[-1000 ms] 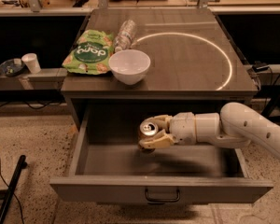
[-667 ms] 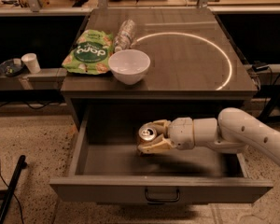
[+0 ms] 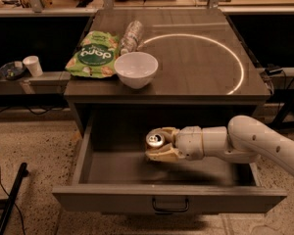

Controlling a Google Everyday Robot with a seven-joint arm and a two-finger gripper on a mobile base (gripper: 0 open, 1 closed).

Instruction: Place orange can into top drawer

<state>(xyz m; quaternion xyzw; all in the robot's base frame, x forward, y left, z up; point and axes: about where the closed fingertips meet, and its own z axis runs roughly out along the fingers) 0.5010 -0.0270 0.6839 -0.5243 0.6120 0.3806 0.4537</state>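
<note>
The top drawer (image 3: 166, 198) of the grey cabinet is pulled wide open, its dark handle at the front centre. My gripper (image 3: 158, 146) reaches in from the right, low inside the drawer near its middle. It is opening at the orange can (image 3: 155, 140), which stands upright with its silver pull-tab top showing. The can's body is mostly hidden by the pale fingers (image 3: 160, 155). I cannot tell whether the can touches the drawer floor.
On the cabinet top (image 3: 201, 67) stand a white bowl (image 3: 135, 69), a green snack bag (image 3: 91, 56) and a clear plastic bottle (image 3: 131, 35). A white cup (image 3: 33, 65) sits on a low shelf at the left. A dark pole (image 3: 10, 199) lies on the floor front left.
My gripper has moved a little to the left and lower inside the drawer, and is now opening at the orange can.
</note>
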